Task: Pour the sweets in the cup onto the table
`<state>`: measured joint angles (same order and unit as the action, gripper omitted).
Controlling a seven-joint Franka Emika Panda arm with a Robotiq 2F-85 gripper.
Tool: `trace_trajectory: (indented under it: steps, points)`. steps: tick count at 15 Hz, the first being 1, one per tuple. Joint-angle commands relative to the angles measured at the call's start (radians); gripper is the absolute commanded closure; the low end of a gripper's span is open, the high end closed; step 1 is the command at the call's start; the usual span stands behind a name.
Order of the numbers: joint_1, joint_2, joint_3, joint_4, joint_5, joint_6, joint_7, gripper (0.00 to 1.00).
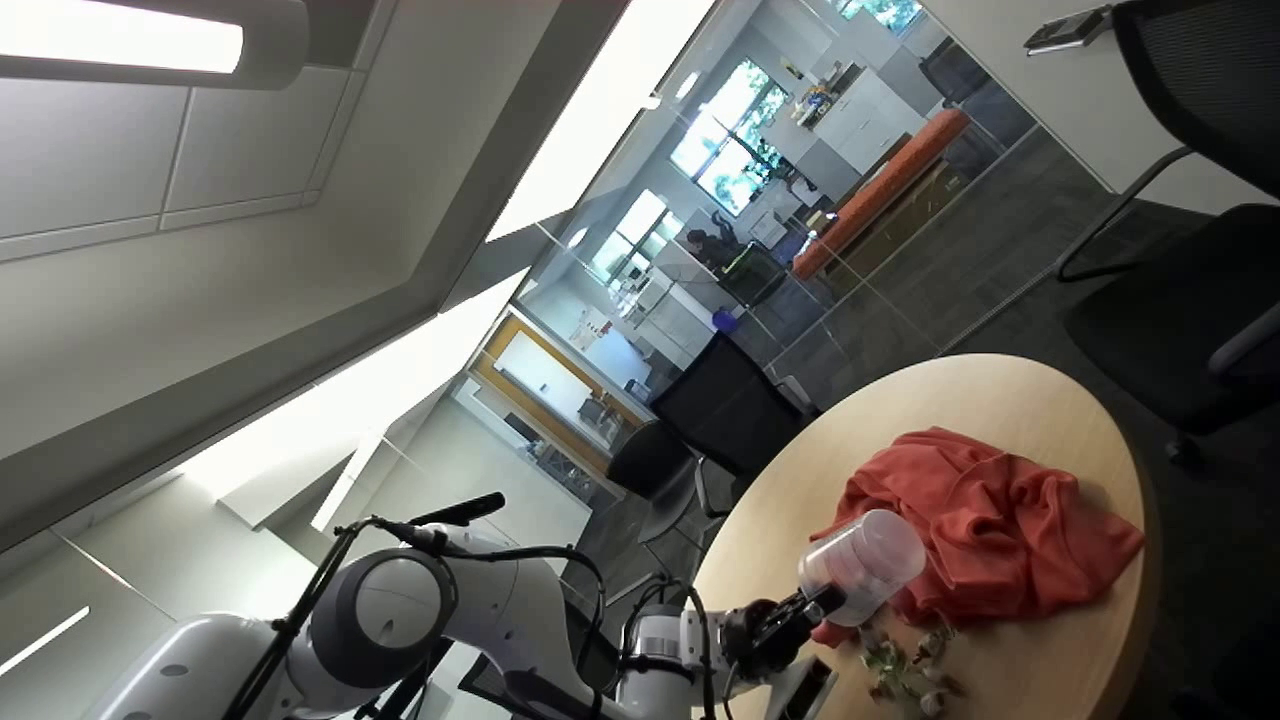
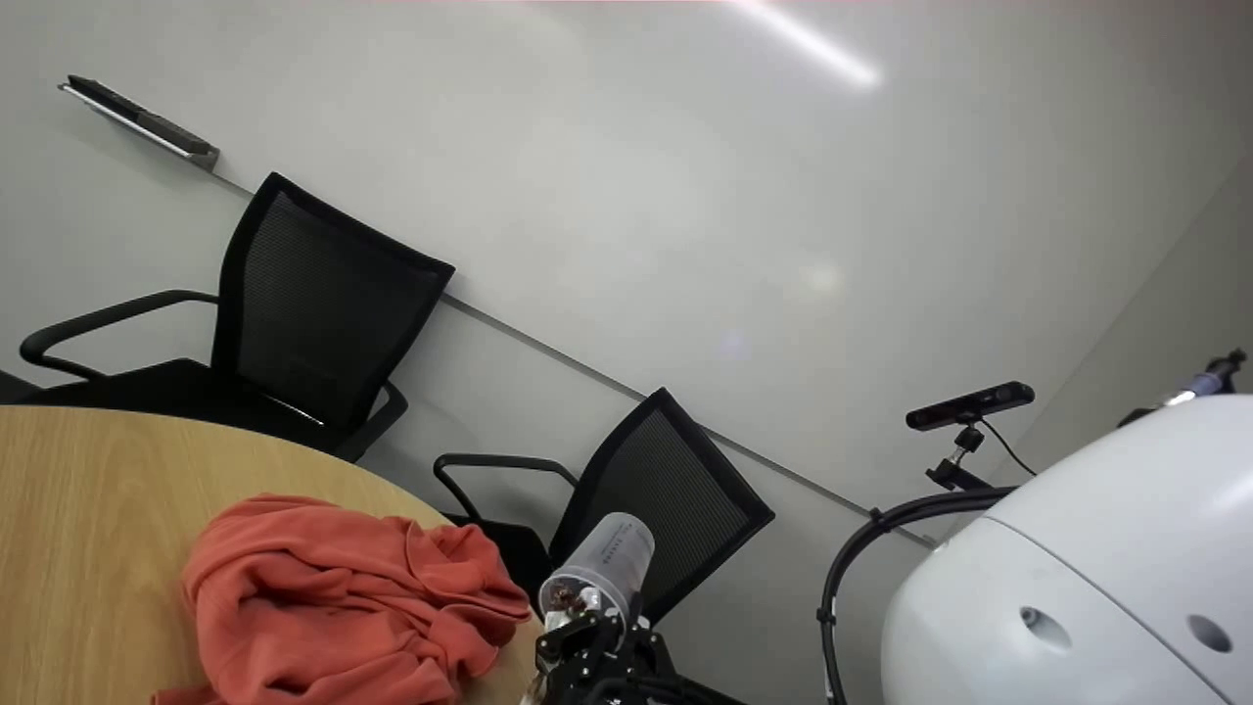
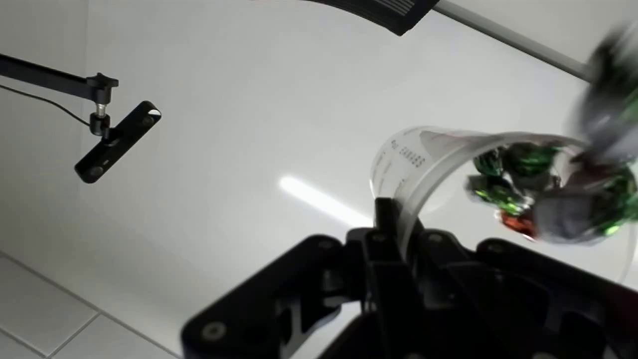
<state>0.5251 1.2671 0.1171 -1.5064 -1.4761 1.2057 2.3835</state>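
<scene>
A transparent plastic cup (image 1: 850, 570) is tilted with its mouth downward, above the round wooden table (image 1: 950, 390). It also shows in an exterior view (image 2: 612, 558) and in the wrist view (image 3: 406, 157). My gripper (image 3: 401, 219) is shut on the cup's wall at the rim, one finger inside and one outside. Sweets (image 3: 528, 162) in green, red and silver wrappers show at the cup's mouth, some blurred as if falling. In an exterior view, several blurred sweets (image 1: 905, 665) are below the cup; I cannot tell which rest on the table. Some sweets (image 2: 566, 595) show inside the mouth.
A crumpled red cloth (image 1: 985, 530) lies on the table beside the cup, and it also shows in an exterior view (image 2: 333, 597). Black chairs (image 2: 323, 313) stand around the table. A whiteboard wall (image 2: 636, 196) is behind.
</scene>
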Motion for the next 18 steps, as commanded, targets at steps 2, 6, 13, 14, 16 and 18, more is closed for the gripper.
trace_trajectory:
  steps: [2,6,13,14,16,18]
  points:
    - [0.004,0.031,0.009,0.042,-0.030,-0.073,-0.014,0.99]
    - [-0.025,-0.006,0.041,0.002,-0.051,-0.006,-0.065,0.99]
    - [-0.119,-0.113,0.112,-0.095,-0.057,0.242,-0.213,0.99]
    - [-0.139,-0.134,0.118,-0.114,-0.054,0.289,-0.240,0.99]
    - [-0.173,-0.171,0.124,-0.146,-0.044,0.367,-0.291,0.99]
    - [-0.204,-0.204,0.126,-0.175,-0.035,0.438,-0.341,0.99]
